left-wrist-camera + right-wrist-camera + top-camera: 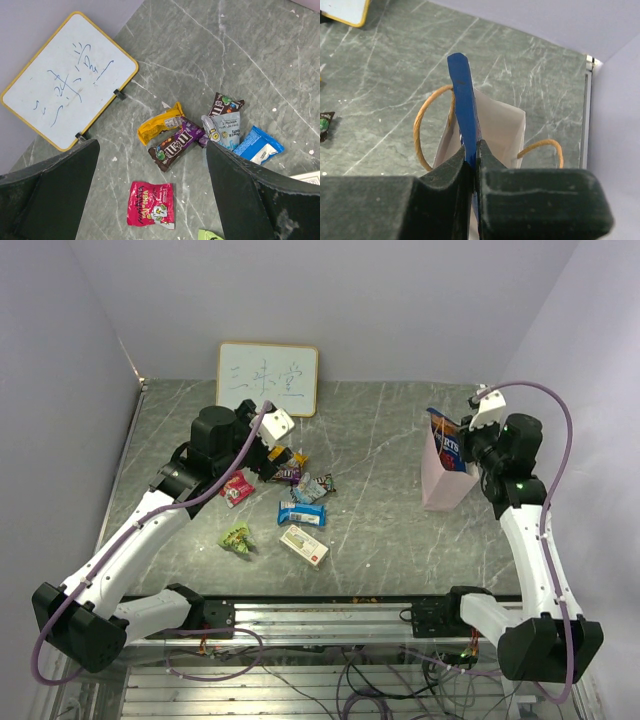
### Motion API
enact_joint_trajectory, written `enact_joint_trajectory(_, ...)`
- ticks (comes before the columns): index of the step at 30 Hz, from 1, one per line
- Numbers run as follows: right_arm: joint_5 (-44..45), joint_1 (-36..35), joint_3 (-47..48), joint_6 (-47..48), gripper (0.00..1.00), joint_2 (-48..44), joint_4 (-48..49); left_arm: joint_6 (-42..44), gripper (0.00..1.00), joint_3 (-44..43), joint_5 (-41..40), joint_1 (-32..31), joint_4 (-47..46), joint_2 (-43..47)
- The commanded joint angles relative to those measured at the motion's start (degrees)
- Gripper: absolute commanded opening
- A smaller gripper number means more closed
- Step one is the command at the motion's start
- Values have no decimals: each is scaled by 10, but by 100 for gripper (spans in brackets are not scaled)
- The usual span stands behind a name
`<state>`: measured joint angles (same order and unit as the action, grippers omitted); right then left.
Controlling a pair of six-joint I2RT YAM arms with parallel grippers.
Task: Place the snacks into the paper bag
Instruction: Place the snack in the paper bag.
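The grey table (400, 540) is walled on three sides. The paper bag (438, 485) is stood upright on it toward the right arm's side, with bare stone all round its foot, so approaches from above and from the pile side are left open. The white writing board (268, 378) is propped at the back wall, well apart from the bag and off any path to it. The bag's mouth is seen open, its thin handles splayed outward, which leaves the opening unobstructed. Directly over that mouth the dark blue crisp bag (462, 90) is carried upright and edge-on, clamped at its edge by the right gripper (474, 156). Held so, it is judged to be lined up to slip between the bag's walls, its lower end apparently already inside. The other snacks (290, 502) are scattered well apart from the bag on the left arm's side. The left gripper (152, 170) is hung above them, jaws wide apart and holding nothing. A brown packet (176, 142) and a yellow wrapper (159, 125) are seen touching, so a clean single pick is judged awkward.
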<state>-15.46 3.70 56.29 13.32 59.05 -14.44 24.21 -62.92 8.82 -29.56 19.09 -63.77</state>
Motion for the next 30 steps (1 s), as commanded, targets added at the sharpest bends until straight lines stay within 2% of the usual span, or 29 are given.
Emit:
enact_joint_trajectory(1, 33, 4, -25, -12, 5, -8, 18, 6, 100, 1, 25, 5, -14, 10)
enact_joint_trajectory(6, 50, 4, -40, -10, 8, -4, 11, 8, 100, 0, 29, 5, -12, 9)
enact_joint_trajectory(13, 38, 4, -23, 1, 26, -5, -7, 10, 100, 0, 32, 5, -11, 8)
enact_joint_trajectory(21, 24, 4, 38, 16, 47, -5, -82, 18, 100, 6, 32, 5, -12, 17)
enact_joint_trajectory(26, 23, 4, 69, 21, 51, -22, -146, 22, 100, 12, 33, 5, -10, 21)
enact_joint_trajectory(30, 66, 4, 62, 19, 51, -36, -183, 20, 100, 16, 32, 5, -13, 24)
